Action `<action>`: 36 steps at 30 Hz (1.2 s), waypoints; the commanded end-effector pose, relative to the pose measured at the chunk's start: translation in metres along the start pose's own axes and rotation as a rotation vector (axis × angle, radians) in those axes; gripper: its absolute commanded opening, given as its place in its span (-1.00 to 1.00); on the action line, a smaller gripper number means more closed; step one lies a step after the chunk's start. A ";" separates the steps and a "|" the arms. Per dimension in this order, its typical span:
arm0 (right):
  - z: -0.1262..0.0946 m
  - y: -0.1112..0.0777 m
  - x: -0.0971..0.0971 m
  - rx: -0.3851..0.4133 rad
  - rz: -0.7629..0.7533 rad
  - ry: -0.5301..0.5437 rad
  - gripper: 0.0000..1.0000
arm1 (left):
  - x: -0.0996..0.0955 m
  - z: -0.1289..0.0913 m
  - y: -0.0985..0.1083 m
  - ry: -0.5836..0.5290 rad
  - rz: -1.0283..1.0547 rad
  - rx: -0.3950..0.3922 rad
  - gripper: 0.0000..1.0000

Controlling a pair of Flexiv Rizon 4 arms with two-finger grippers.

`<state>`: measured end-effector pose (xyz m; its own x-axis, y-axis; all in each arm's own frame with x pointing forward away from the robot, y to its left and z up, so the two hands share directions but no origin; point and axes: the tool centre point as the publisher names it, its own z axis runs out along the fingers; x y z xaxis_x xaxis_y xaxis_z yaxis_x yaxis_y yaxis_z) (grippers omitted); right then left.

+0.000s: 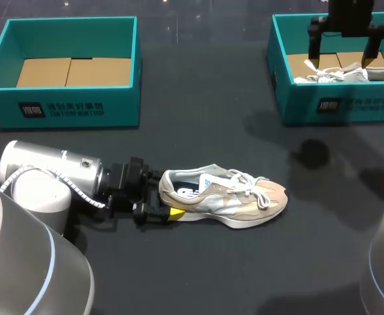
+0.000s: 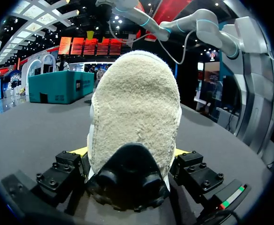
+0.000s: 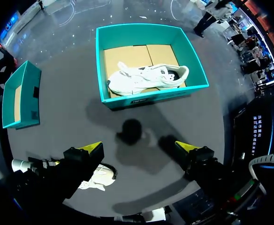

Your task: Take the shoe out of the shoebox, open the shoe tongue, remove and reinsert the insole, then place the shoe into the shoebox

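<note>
Left end effector [image 1: 163, 195] grasps the shoe's [image 1: 234, 197] heel mid-surface [image 1: 211, 275]; right end effector [image 1: 344, 49], spread wide, hangs over the 2 o'clock box [image 1: 290, 98].

The beige shoe [image 1: 224, 197] is showing cream tones, white laces [image 1: 249, 178] and perhaps a pale blue side panel [image 1: 221, 205]. The left shoebox [image 1: 73, 108] and right shoebox [image 1: 375, 105] are showing teal walls and brown floors. The worktop [image 1: 211, 131] is looking dark grey.

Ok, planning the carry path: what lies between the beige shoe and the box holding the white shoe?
Only bare table with a shadow on it, seen in the head view, from the beige shoe to the box.
</note>
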<state>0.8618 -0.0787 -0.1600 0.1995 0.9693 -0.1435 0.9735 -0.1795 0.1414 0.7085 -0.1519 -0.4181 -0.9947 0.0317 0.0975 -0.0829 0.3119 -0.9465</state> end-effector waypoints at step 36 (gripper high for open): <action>-0.004 -0.120 0.124 -0.015 -0.069 0.055 1.00 | -0.002 0.003 0.005 0.000 0.000 0.000 -1.00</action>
<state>0.7762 0.0490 -0.1863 0.1333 0.9868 -0.0923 0.9848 -0.1214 0.1240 0.7085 -0.1519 -0.4181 -0.9947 0.0315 0.0976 -0.0829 0.3119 -0.9465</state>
